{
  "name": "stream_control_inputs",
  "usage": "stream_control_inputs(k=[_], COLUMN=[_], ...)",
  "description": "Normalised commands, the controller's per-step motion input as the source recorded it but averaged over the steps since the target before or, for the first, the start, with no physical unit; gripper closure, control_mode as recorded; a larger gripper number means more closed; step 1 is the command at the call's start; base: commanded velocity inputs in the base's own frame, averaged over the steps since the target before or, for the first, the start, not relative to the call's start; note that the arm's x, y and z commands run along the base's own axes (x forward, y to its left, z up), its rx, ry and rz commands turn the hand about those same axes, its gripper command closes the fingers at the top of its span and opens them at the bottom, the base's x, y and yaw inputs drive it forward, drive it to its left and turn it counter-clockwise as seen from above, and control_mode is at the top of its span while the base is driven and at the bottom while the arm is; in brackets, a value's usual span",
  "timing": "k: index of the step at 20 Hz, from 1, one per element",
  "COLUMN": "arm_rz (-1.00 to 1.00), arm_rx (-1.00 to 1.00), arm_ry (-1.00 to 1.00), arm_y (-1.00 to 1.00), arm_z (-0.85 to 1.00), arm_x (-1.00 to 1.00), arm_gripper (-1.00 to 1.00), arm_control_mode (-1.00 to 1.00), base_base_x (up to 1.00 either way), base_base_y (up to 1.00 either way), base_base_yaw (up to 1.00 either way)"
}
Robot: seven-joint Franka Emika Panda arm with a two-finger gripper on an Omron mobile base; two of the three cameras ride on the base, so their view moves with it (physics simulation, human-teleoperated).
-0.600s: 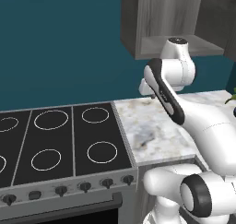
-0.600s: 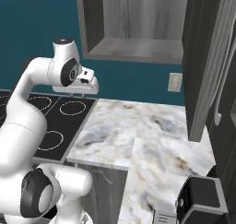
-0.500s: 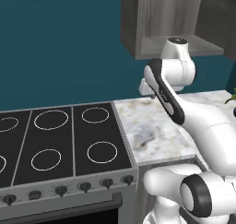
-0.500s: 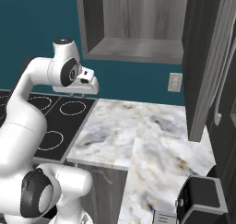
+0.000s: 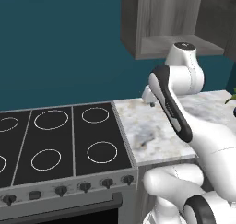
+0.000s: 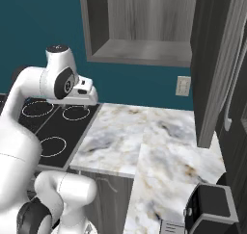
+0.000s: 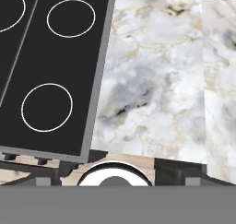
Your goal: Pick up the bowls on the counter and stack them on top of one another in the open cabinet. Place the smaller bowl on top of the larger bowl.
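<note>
No bowls near my wide-open hand [image 6: 87, 103]; white-grey veined marble table [image 7: 156, 80] lies just below it.

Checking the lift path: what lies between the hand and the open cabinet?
Nothing: in the right base view the stretch from the hand up to the open cabinet is bare, teal wall behind.

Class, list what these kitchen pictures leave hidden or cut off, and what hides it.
Left base view: the arm hides the counter's right part.
Left base view: the right edge cuts off a green thing.
Right base view: the top edge cuts the open cabinet.
</note>
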Motion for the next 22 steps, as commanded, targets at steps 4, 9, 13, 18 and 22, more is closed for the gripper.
stream_control_inputs(k=[4,9,13,18,22], arm_rz=[0.11,0.11,0.07,0.00,0.00], arm_rx=[0.00,0.00,0.00,0.00,0.00], arm_ry=[-0.11,-0.15,-0.09,0.00,0.00], arm_y=[0.26,0.25,0.16,0.00,0.00], arm_z=[-0.19,-0.16,-0.03,0.00,0.00], arm_x=[-0.81,-0.80,-0.38,0.00,0.00], arm_gripper=[-1.00,-1.00,-1.00,-1.00,-1.00], arm_control_mode=[-1.00,-1.00,-1.00,1.00,1.00], base_base_x=[0.00,0.00,0.00,-0.09,-0.46], base_base_y=[0.00,0.00,0.00,0.00,0.11], base_base_yaw=[0.00,0.00,0.00,0.00,0.06])
